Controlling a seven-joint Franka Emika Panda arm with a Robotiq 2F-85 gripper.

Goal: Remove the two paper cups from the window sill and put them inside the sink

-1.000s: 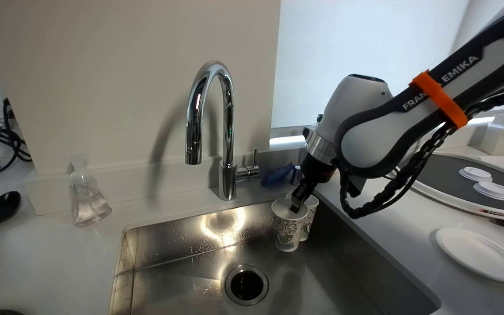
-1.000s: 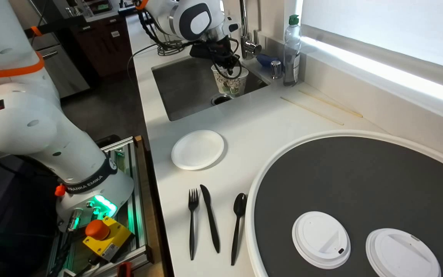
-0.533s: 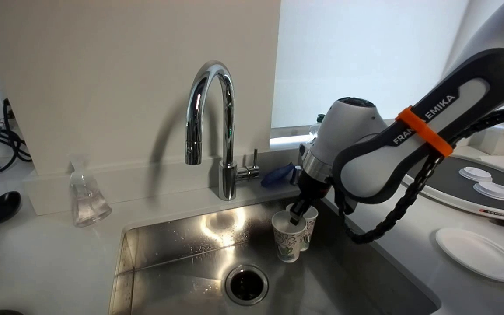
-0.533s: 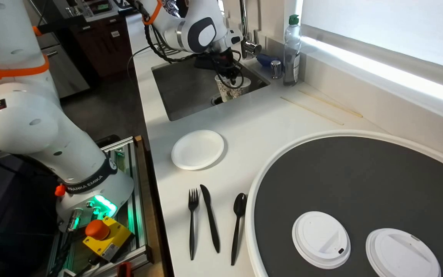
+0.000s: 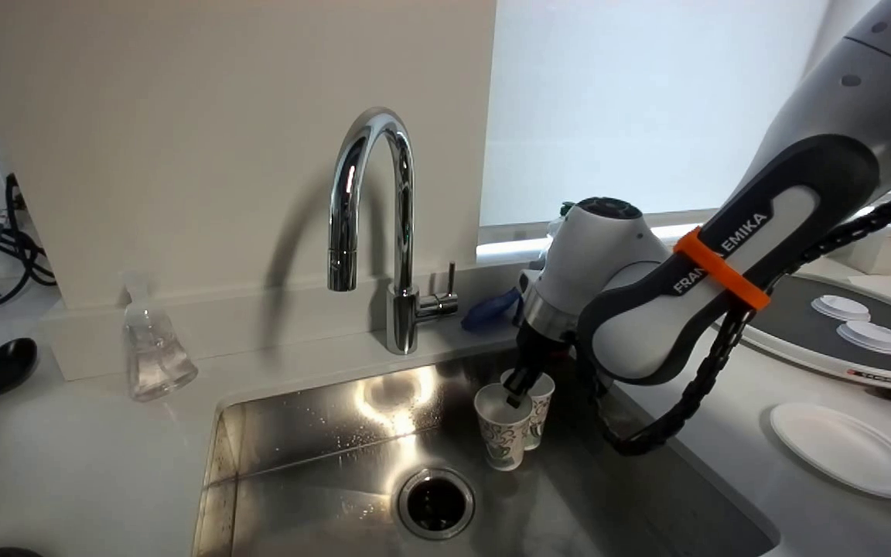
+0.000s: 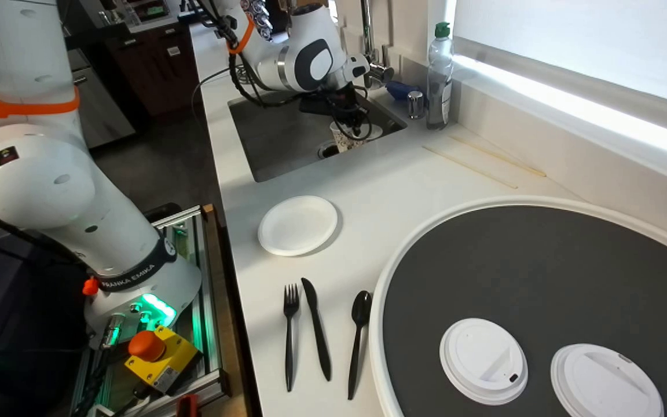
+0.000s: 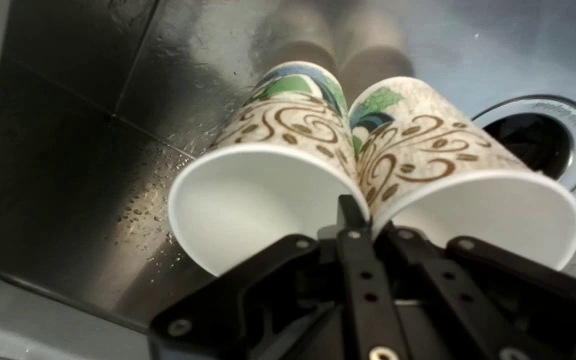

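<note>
Nearest, in the wrist view, a gripper (image 7: 370, 220) of matte black links and small bright pins, with fingers (image 7: 351, 210) drawn close together on the touching walls of two paper cups (image 7: 288, 122) (image 7: 428, 145), one fingertip inside a mouth. Tapered, side by side, mouths up, with rolled rims and smooth white insides; outside, mottled off-white under brown scrolls and bean shapes, with green and blue patches toward the base. Both inside the sink (image 5: 314, 510), near the round drain (image 5: 435, 504); impossible to tell whether touching the bottom. All around, brushed steel, streaked with glare and beaded with water. Next, smooth white counter (image 5: 105, 472), with a tall arched chrome faucet (image 5: 404, 232), a dark blue object (image 5: 489, 309) of unclear kind and a clear flared bottle (image 5: 153, 356). Farther along, in an exterior view, a flat white plate (image 6: 297, 226), a black fork (image 6: 289, 341), knife (image 6: 317, 330) and spoon (image 6: 358, 341), two thin straw-coloured sticks (image 6: 470, 167), a see-through bottle with a green cap (image 6: 439, 81), and a broad dark disc (image 6: 484, 255) in a pale raised rim, bearing two stepped white lids (image 6: 481, 359) (image 6: 605, 382). Beyond, along the foot of a pale, evenly lit window (image 6: 594, 46), the window sill (image 6: 579, 106), long, narrow, bright white. Farthest, dark reddish cabinets (image 6: 148, 69) above a dim floor (image 6: 148, 150).
</note>
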